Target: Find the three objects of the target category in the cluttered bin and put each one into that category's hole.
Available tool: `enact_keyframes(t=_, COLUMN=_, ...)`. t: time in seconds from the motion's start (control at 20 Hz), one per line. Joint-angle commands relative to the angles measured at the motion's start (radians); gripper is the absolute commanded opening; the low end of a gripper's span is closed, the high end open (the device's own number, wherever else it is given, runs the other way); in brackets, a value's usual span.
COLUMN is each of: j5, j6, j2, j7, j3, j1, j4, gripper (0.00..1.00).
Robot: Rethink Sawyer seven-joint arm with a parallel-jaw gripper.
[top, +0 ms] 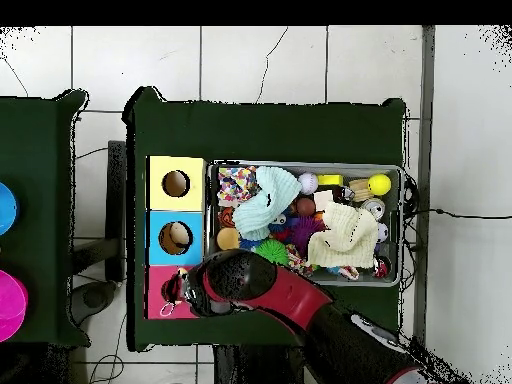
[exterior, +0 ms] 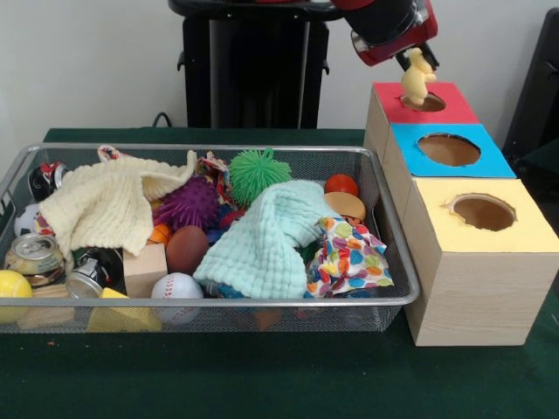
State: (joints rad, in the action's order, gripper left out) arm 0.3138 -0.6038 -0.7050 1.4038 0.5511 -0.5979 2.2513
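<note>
My gripper (exterior: 420,63) is shut on a pale yellow animal-shaped toy figure (exterior: 417,81), which hangs just above the round hole (exterior: 425,103) in the red top of the wooden box. In the overhead view the gripper (top: 184,292) sits over the same red-topped hole (top: 168,291), and the arm hides most of it. The wire mesh bin (exterior: 262,302) stands left of the boxes, full of clutter; it also shows in the overhead view (top: 305,165). No other animal figure shows clearly among the clutter.
A blue-topped hole (exterior: 448,149) and a yellow-topped hole (exterior: 482,212) lie in front of the red one. The bin holds a cream cloth (exterior: 105,205), a mint cloth (exterior: 262,240), spiky green (exterior: 259,173) and purple (exterior: 188,203) balls, a baseball (exterior: 176,287), cans and a yellow ball (exterior: 12,285).
</note>
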Motion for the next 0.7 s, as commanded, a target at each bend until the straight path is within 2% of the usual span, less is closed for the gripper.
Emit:
enact_keyframes(t=0.05, j5=0.005, j6=0.091, j2=0.03, j7=0.113, j3=0.047, j1=-0.018, j4=0.022, gripper=0.0)
enact_keyframes(t=0.1, j5=0.006, j6=0.099, j2=0.029, j7=0.113, j3=0.051, j1=-0.02, j4=0.031, gripper=0.0)
enact_keyframes(t=0.15, j5=0.001, j6=0.071, j2=0.032, j7=0.111, j3=0.032, j1=-0.012, j4=-0.001, gripper=0.0)
enact_keyframes(t=0.25, j5=-0.003, j6=0.055, j2=0.022, j7=0.119, j3=0.018, j1=-0.003, j4=-0.006, gripper=0.0)
enact_keyframes(t=0.35, j5=-0.015, j6=0.069, j2=0.02, j7=0.123, j3=0.004, j1=0.001, j4=0.008, gripper=0.0)
enact_keyframes(t=0.7, j5=-0.045, j6=0.117, j2=0.094, j7=0.103, j3=-0.004, j1=0.02, j4=0.006, gripper=0.0)
